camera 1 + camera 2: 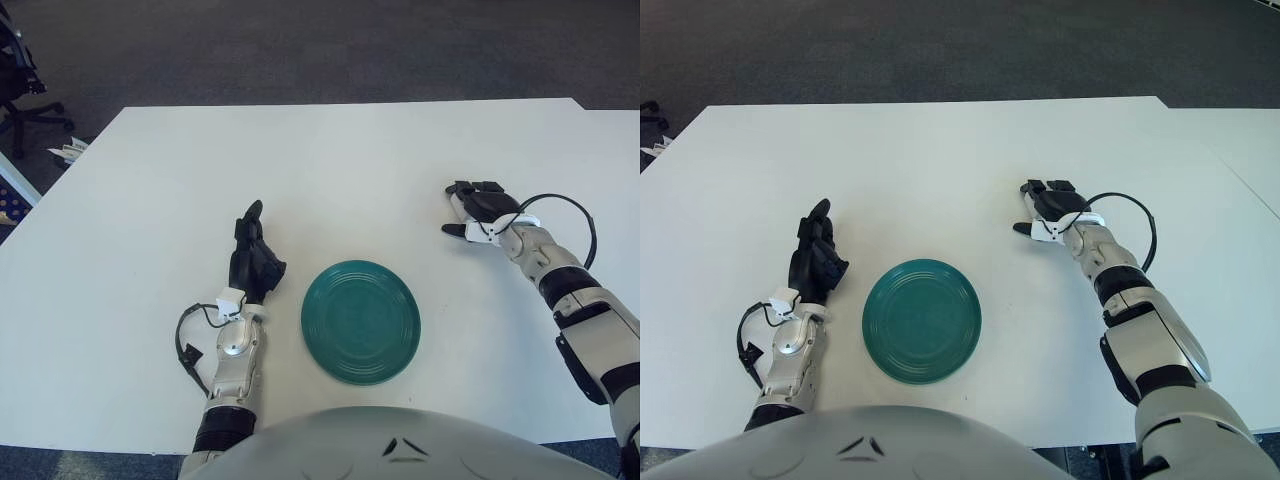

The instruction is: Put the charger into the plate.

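A round, ridged teal plate [360,321] is seen on the matte white table [330,160], with nothing lying in it. The left hand [254,256] is held just left of the plate, fingers relaxed and extended. The right hand [477,208] is just above the table; whether the charger is held cannot be told. An office chair [20,85] is shown in the left eye view, and part of its base in the right eye view.

- The black three-fingered left hand [254,256] is showing dark jointed finger segments, with a small white block sitting just behind it at the wrist.
- A thin black cable [190,340] is looping out beside the silver-grey left forearm [236,362].
- The black three-fingered right hand [478,208] is joining a silver forearm banded in black [560,285], with a black cable [575,212] arching behind its wrist.
- A rounded grey torso shell [400,445] is showing small dark triangular marks.
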Tool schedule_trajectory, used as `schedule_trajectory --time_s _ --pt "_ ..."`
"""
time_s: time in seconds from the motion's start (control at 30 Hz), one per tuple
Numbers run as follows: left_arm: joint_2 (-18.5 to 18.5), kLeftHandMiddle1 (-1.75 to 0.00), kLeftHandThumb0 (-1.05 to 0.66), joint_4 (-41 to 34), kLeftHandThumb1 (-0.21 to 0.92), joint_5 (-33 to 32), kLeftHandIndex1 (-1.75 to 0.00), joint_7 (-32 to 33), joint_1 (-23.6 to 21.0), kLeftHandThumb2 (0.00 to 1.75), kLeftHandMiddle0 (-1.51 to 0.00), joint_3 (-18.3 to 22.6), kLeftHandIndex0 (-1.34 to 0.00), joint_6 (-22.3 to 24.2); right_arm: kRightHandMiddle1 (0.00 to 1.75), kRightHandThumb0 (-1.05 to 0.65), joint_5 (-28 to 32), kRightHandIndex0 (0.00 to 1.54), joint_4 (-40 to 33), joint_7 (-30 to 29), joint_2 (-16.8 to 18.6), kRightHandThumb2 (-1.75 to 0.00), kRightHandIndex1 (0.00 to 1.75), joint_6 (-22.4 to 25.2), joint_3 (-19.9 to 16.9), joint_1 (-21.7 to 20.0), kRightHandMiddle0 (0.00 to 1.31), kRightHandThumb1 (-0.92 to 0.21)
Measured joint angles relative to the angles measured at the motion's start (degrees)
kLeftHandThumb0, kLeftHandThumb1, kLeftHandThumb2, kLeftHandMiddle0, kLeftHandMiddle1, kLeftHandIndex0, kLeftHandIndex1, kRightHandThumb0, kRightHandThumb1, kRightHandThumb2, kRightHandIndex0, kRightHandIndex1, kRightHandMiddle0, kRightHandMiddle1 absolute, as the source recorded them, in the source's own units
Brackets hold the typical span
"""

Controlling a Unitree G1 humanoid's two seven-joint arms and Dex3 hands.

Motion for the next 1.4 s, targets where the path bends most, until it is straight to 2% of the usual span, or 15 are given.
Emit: schedule_trajectory --time_s 0.07,0.1,0.23,0.27,0.37,0.6,0.7,1.0,1.4 --pt "0.0 -0.01 -1.05 -0.1 0.92 -0.1 -0.82 0.0 0.1 1.1 -0.14 0.0 -0.12 0.0 1.6 -0.69 -0.1 0.36 0.0 0.0 -0.2 -0.32 1.73 -0.1 0.3 -0.2 0.13 -0.92" --pt "0.0 -0.02 -1.05 -0.1 0.92 -0.2 -0.83 0.0 0.1 1.1 -0.15 0.1 -0.13 0.0 1.65 -0.68 -0.1 0.43 0.0 0.0 -0.3 -0.32 1.74 -0.1 0.4 -0.3 0.19 -0.92" --pt "-0.1 -0.03 -1.05 -0.2 0.92 -0.9 -0.86 0.0 0.1 1.11 -0.18 0.2 -0.15 0.0 1.72 -0.64 -0.2 0.56 -0.1 -0.4 -0.5 -0.32 1.74 -0.4 0.9 -0.5 0.36 -0.92" --pt "-0.1 -0.03 -1.05 -0.2 0.92 -1.0 -0.87 0.0 0.1 1.1 -0.19 0.3 -0.17 0.0 1.73 -0.56 -0.2 0.59 -0.1 -0.6 -0.5 -0.53 1.74 -0.4 1.0 -0.5 0.38 -0.81" --pt "-0.1 -0.03 -1.05 -0.1 0.92 -1.1 -0.92 0.2 0.1 1.1 -0.22 0.4 -0.19 0.0 1.74 -0.46 -0.1 0.64 -0.1 -1.0 -0.5 -0.84 1.75 -0.3 1.0 -0.4 0.41 -0.65" --pt "-0.1 -0.04 -1.05 0.1 0.92 -1.1 -0.98 0.8 0.0 1.09 -0.27 0.6 -0.24 -0.3 1.75 -0.43 0.2 0.74 3.5 -3.3 0.4 -1.04 1.75 -0.5 1.0 -1.4 0.46 -0.52" --pt "-0.1 -0.03 -1.05 0.3 0.92 -1.0 -1.01 1.4 0.0 1.09 -0.28 0.6 -0.24 -0.7 1.75 -0.44 1.0 0.86 4.9 -3.6 0.7 -1.14 1.75 -1.0 0.6 -1.8 0.51 -0.45" --pt "-0.1 -0.02 -1.05 1.3 0.92 -1.0 -1.02 2.5 -0.3 1.09 -0.28 0.6 -0.22 -2.8 1.75 -0.48 3.3 1.13 5.7 -3.6 0.6 -1.32 1.75 -3.3 -0.9 -1.7 0.61 -0.32" --pt "-0.1 -0.01 -1.05 1.5 0.92 -0.8 -1.02 3.4 -0.3 1.07 -0.26 0.6 -0.2 -3.4 1.75 -0.49 4.7 1.22 5.8 -3.4 0.6 -1.35 1.75 -4.1 -1.4 -1.5 0.64 -0.29"
